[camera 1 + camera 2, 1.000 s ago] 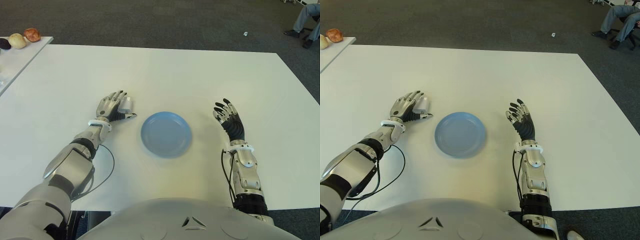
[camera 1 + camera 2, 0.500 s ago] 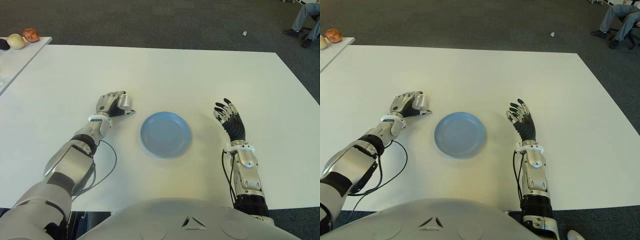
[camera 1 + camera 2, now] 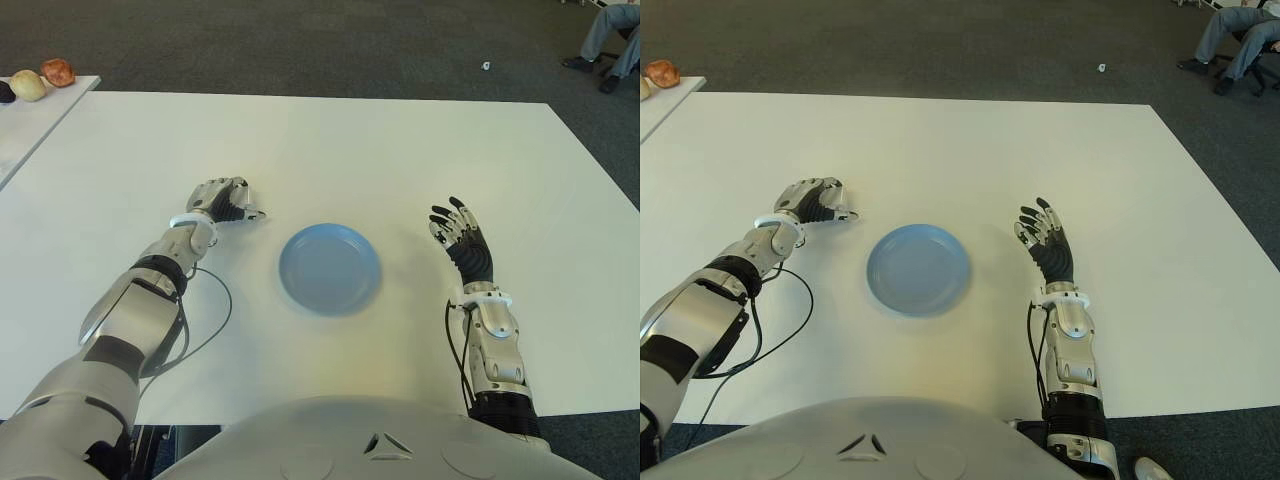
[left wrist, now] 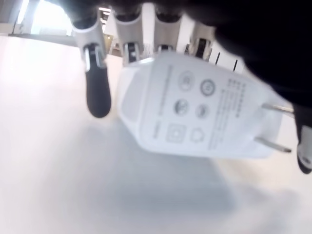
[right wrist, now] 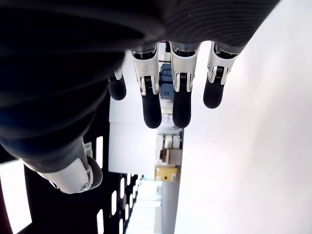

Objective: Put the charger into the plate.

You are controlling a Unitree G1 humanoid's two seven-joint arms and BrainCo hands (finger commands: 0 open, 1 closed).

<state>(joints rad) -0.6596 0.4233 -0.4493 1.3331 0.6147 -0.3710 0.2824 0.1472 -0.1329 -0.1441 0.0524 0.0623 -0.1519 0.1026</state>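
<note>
White plastic and two metal prongs – that's the charger (image 4: 195,114), and the left wrist view shows it wrapped by the left hand's fingers (image 4: 96,83), which curl down over its top edge while the printed face with the little round symbols looks at the camera. So the left hand (image 3: 222,197) is closed around the charger, sitting just above the white table (image 3: 330,140), off to the left of the blue plate (image 3: 329,269) and a bit further away from the robot than it. Hand and plate are near each other but clearly apart, and the plate has nothing in it. Over on the other side, the right hand (image 3: 460,236) shows to the right of the plate with its fingers straight and spread – holding nothing, and its own wrist view agrees. Further out, a second table (image 3: 30,120) at the far left carries a few rounded things (image 3: 42,78), and a person's legs (image 3: 612,42) show at the top right corner on the dark carpet (image 3: 300,45).
</note>
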